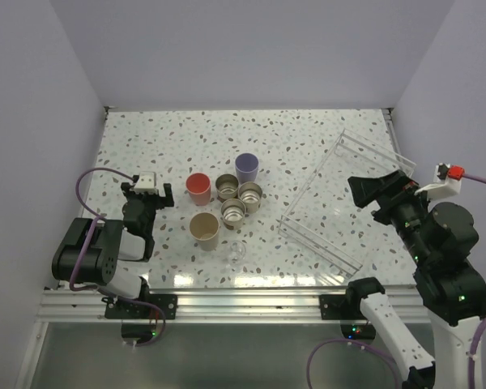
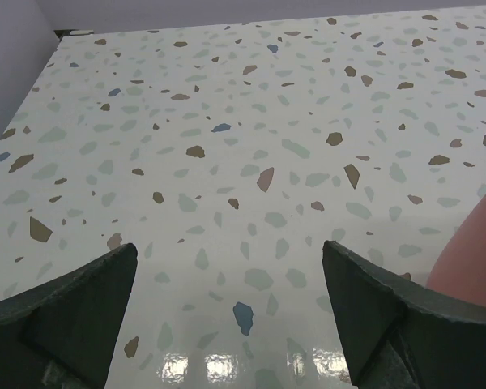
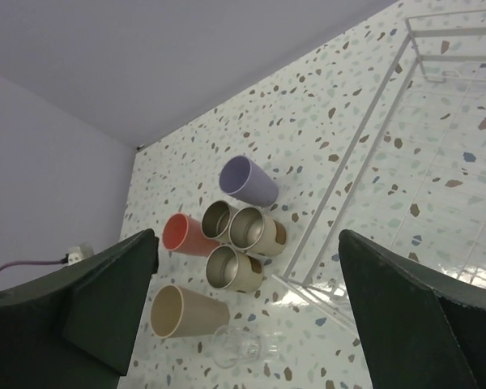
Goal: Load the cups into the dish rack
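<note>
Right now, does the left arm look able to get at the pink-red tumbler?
Probably yes. Its open tool is right beside the pink-red tumbler, with only bare speckled tabletop between them. The short beige metal-lined cups stand on the tumbler's far side, out of the way.

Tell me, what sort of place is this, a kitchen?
More likely a robot test booth than a kitchen: plain walls box in a speckled table, two robot arms are bolted to a metal rail at its near edge, and some cups and a clear dish rack are set out.
</note>
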`<state>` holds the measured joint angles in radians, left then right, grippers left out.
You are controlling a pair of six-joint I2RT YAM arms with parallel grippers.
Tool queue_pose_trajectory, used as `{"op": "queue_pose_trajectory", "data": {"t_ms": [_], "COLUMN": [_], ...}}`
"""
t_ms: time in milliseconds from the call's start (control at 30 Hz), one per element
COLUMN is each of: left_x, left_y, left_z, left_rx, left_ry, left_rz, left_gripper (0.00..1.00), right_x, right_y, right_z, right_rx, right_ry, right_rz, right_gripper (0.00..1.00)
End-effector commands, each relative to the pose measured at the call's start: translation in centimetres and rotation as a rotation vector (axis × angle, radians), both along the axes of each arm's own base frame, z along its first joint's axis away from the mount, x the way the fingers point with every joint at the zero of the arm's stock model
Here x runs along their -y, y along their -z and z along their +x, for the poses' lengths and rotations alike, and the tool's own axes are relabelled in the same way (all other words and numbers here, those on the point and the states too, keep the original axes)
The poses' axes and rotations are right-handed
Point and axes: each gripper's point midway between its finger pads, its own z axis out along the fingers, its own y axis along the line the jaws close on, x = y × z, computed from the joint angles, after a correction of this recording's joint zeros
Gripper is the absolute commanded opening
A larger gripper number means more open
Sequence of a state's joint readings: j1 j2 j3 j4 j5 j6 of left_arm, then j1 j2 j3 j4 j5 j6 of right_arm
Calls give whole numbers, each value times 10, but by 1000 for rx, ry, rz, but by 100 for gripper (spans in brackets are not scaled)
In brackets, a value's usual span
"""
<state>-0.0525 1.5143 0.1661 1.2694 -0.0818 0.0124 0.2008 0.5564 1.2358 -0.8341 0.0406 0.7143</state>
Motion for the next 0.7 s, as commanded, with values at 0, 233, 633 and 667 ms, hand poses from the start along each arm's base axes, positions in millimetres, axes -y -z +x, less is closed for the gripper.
{"op": "queue_pose_trajectory", "data": {"t_ms": [0,233,633,667], "left_x": [-3,-3,-3,-3], "left_y": [-23,-24,-24,-23], "left_z": [7,7,7,7], "left_rx": [84,89,87,86], "left_ry": [-7,-7,-7,-7], "left_rz": [10,9,8,9], "left_gripper": [100,100,100,100], "right_x": [17,4,-25,-25], "right_y": [-12,-18,58,85], "right_z": [4,35,116,112], "right_rx": [57,102,-316,-483], "right_ry": [66,57,45,37], "right_rz": [-88,6,39,-17], "right_gripper": [98,98,98,98]}}
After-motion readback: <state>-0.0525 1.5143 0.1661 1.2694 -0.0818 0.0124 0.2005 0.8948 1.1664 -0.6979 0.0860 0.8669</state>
